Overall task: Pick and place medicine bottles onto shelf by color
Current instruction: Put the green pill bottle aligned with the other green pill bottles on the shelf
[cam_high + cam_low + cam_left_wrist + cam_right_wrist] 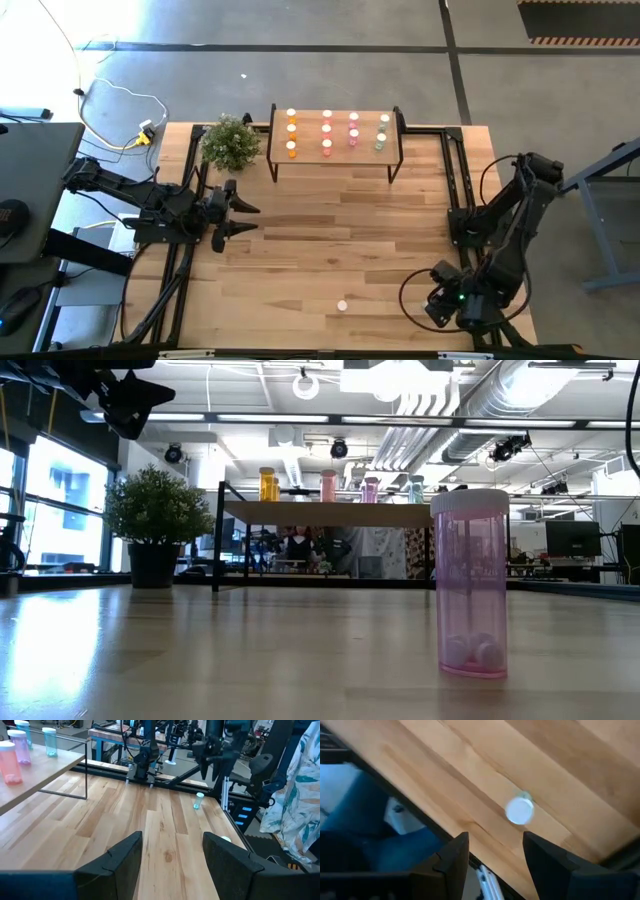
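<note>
Several medicine bottles [327,133] stand in colour columns on the shelf [336,155]: orange, light pink, deep pink, pale green. A pink bottle [470,585] stands upright on the tabletop near the near edge [342,305]. A pale green bottle [199,801] stands by the near right corner; its white cap [520,811] shows from above. My right gripper [492,865] hovers open above that corner [438,292], with the green bottle ahead of its fingers. My left gripper [172,860] is open and level above the table's left side [240,218], pointing toward the right edge.
A green potted plant [230,143] stands left of the shelf. Black rails [458,180] run along the table's left and right sides. Bare planks [340,230] lie between the shelf and the pink bottle. Cables [110,100] lie on the floor beyond the far left corner.
</note>
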Robot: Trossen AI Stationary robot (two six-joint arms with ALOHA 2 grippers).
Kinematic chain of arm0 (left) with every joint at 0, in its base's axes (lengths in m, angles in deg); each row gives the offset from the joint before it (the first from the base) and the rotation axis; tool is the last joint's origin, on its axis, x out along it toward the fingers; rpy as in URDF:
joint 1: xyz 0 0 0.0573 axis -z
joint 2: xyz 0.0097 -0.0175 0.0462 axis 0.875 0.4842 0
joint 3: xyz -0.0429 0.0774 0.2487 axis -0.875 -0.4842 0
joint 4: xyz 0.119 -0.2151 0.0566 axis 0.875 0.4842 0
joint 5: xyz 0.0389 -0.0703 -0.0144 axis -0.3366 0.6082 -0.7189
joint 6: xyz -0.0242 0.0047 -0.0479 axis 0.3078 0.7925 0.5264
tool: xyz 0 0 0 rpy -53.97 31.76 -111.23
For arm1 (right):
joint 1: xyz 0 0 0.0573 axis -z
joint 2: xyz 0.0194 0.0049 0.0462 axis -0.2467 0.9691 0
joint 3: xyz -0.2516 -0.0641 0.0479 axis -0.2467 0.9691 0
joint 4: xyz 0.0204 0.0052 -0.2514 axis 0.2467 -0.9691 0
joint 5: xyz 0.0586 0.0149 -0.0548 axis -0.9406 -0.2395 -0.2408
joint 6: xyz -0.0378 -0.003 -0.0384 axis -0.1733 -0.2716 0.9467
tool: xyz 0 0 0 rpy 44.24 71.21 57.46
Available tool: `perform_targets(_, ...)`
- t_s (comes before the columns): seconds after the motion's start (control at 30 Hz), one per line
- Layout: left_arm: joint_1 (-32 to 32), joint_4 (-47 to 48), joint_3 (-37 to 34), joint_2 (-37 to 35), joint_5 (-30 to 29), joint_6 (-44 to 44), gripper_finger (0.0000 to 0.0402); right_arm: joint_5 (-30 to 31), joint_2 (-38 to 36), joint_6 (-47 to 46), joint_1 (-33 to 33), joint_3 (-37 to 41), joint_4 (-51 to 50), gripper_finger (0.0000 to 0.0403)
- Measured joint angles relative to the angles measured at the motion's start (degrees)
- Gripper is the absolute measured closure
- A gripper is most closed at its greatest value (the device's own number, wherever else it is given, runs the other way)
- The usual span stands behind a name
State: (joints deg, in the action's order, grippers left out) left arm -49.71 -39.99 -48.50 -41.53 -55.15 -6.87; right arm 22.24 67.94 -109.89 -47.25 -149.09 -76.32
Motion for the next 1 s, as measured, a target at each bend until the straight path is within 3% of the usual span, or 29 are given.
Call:
perform_targets(0.13, 0.0, 0.0, 0.0, 0.0, 0.0, 0.0, 0.0202, -4.2, 3.3, -2.7, -0.7, 0.5, 0.2, 0.0224)
perform_targets(0.57, 0.0, 0.0, 0.0, 0.0, 0.0, 0.0, 0.0202, -3.3, 13.6, -6.9, -3.5, 0.5, 1.8, 0.0224)
perform_targets(0.77, 0.0, 0.0, 0.0, 0.0, -0.1, 0.0, 0.0202, 1.1, 16.2, -7.9, -4.4, 0.5, 3.9, 0.0224)
perform_targets(1.0, 0.0, 0.0, 0.0, 0.0, -1.2, 0.0, 0.0202, 2.1, 17.2, -10.1, -4.7, 0.5, 3.1, 0.0224)
